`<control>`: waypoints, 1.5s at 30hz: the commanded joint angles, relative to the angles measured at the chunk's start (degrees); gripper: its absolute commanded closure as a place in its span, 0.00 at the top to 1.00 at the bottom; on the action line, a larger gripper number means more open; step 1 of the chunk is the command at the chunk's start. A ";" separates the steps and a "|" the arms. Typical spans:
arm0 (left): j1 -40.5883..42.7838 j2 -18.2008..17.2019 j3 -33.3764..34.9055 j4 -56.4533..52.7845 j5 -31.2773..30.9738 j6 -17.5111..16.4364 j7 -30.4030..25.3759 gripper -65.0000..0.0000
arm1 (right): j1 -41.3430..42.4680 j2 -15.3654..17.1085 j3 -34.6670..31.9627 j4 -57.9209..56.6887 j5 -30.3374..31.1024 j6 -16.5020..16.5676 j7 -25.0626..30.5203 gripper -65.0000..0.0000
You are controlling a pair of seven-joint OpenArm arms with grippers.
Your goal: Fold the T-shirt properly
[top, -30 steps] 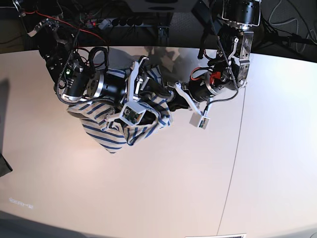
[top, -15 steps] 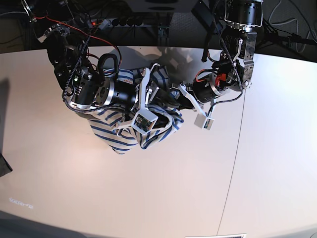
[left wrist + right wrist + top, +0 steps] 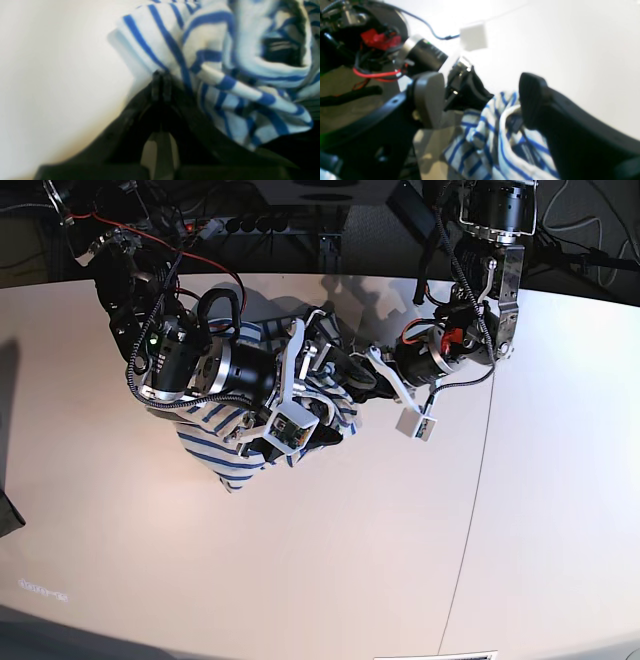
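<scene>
Striped white-and-blue cloth, the T-shirt (image 3: 240, 442), sits bunched in a crumpled heap on the pale table (image 3: 330, 570), toward its far edge, and we see it mostly hidden under both arms in the base view. Folds and a cream hem show in the left wrist view (image 3: 225, 62), nothing flat yet.

Left gripper (image 3: 161, 83): jaws pressed together at the shirt's edge, tips right against a striped fold; we can't tell whether any cloth is pinched between them, blur too heavy.

Right gripper (image 3: 482, 100): fingers (image 3: 430, 97) spread wide, one grey pad on one side and one black finger on the other, the shirt (image 3: 492, 140) bunched below and between them, not clamped. We see the cream neckband just beside the black finger.

Beyond the shirt, a small white box (image 3: 412, 423) hangs on a cable from the left arm, just beside the heap. Black cables and a power strip (image 3: 255, 225) lie past the table's far edge.
</scene>
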 commanded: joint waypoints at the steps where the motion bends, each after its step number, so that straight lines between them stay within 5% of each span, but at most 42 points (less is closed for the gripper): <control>1: -0.15 -1.20 -0.15 0.44 0.90 -0.46 0.68 0.00 | 0.92 -0.02 0.22 0.94 1.95 0.48 1.66 0.68; 10: -0.13 -6.49 -0.15 0.48 -4.11 -2.64 1.11 0.00 | 4.35 0.02 4.72 1.11 -3.45 0.42 1.73 0.63; 14: -0.09 -6.47 -0.15 0.50 -5.92 -3.93 3.02 0.00 | 6.08 0.37 12.17 1.01 -10.91 0.42 1.46 0.00; 21: 0.04 -6.47 -0.15 0.48 -6.43 -4.33 4.20 0.00 | 5.62 7.10 21.62 0.00 -11.41 0.22 -0.96 0.00; 26: 0.15 -6.47 -0.15 0.48 -6.54 -4.33 4.59 0.00 | 3.19 11.98 21.55 -3.91 -4.59 0.37 -3.34 0.00; 32: -0.02 -6.45 -0.15 0.48 -6.95 -4.33 4.37 0.00 | -1.49 12.02 18.60 -5.07 7.56 0.44 -5.29 0.00; 45: 0.00 -6.47 -4.72 0.48 -6.78 -4.74 3.67 0.00 | -6.73 9.75 -0.39 0.09 10.01 0.68 -10.16 0.00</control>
